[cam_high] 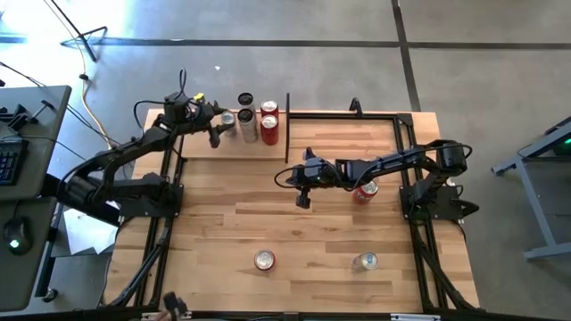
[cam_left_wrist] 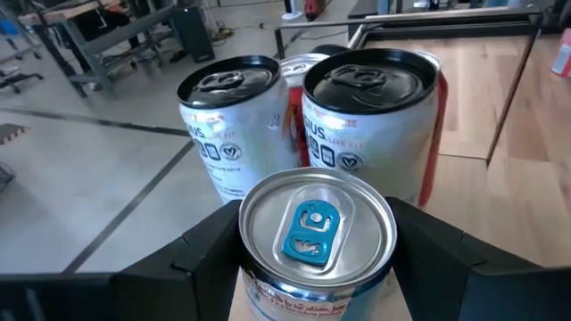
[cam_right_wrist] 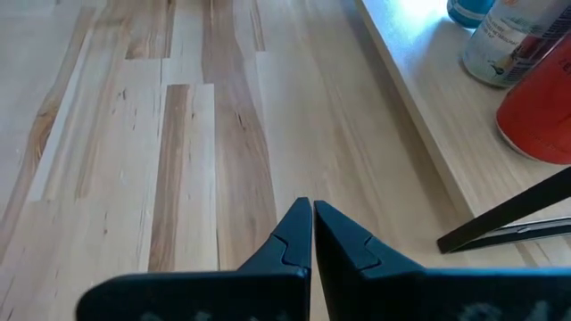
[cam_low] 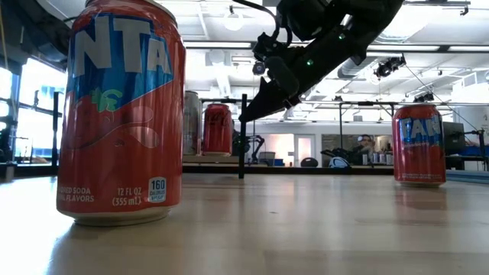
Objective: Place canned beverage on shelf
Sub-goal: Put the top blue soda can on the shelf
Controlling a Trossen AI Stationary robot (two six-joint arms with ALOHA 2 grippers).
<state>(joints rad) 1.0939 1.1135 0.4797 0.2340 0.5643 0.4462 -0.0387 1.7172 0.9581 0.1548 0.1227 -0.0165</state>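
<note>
Two dark, near-black jointed arms, matte casings, thin black cables looped along the links. Left gripper [cam_left_wrist: 317,267]: broad black angular fingers. Right gripper [cam_right_wrist: 312,234]: black wedge-shaped fingers with notched seams, tapering to points. Small green lights on right wrist housing.

I'm working in a robotics lab or workshop space. My slatted wooden desk [cam_high: 303,223] stands on a bare concrete floor [cam_high: 464,71], and another workstation with a keyboard [cam_high: 9,160] sits alongside. Looking level across, I see exposed ceiling ducts [cam_low: 382,65], strip lights and metal racks [cam_low: 34,122].
</note>
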